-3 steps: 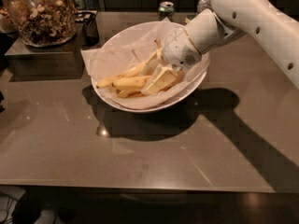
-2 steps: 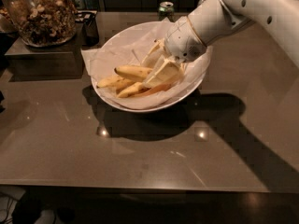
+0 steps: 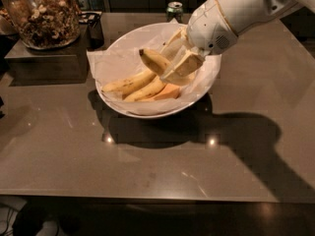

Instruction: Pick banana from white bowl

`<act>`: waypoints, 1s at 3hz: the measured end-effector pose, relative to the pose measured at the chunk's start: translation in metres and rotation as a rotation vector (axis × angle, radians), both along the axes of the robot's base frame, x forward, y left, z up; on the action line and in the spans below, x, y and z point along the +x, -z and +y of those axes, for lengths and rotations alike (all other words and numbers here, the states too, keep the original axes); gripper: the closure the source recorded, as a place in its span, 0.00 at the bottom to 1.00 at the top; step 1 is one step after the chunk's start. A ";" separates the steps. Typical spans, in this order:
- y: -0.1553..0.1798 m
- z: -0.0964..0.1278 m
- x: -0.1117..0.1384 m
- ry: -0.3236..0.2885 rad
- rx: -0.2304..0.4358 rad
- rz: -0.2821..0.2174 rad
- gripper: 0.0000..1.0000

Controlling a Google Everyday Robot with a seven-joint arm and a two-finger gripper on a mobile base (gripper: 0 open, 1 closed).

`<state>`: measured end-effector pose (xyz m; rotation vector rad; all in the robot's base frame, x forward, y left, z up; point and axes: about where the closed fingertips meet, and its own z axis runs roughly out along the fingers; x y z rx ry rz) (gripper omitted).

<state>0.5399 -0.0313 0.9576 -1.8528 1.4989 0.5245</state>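
The wide white bowl (image 3: 197, 95), lined with crumpled white paper, sits on the dark table. Two bananas (image 3: 129, 84) lie inside it on the left, with an orange-toned piece (image 3: 165, 93) beside them. My gripper (image 3: 176, 63) reaches in from the upper right and is shut on a third banana (image 3: 153, 60). That banana is tilted up, its free end pointing up and left, lifted above the others.
A big glass jar of nuts (image 3: 42, 14) stands on a raised box (image 3: 44, 63) at the back left. A green can (image 3: 173, 10) stands behind the bowl. A dark holder (image 3: 93, 28) is next to the jar. The table's front edge (image 3: 147, 198) runs along the bottom.
My gripper has risen and moved slightly right with one banana in it. That banana has lifted off the pile and tilted upward. The other bananas stayed in the bowl.
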 end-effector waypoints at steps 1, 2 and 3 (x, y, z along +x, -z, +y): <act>-0.017 -0.011 -0.019 0.055 -0.008 -0.030 1.00; -0.035 -0.019 -0.041 0.113 -0.019 -0.078 1.00; -0.050 -0.027 -0.056 0.163 -0.038 -0.128 1.00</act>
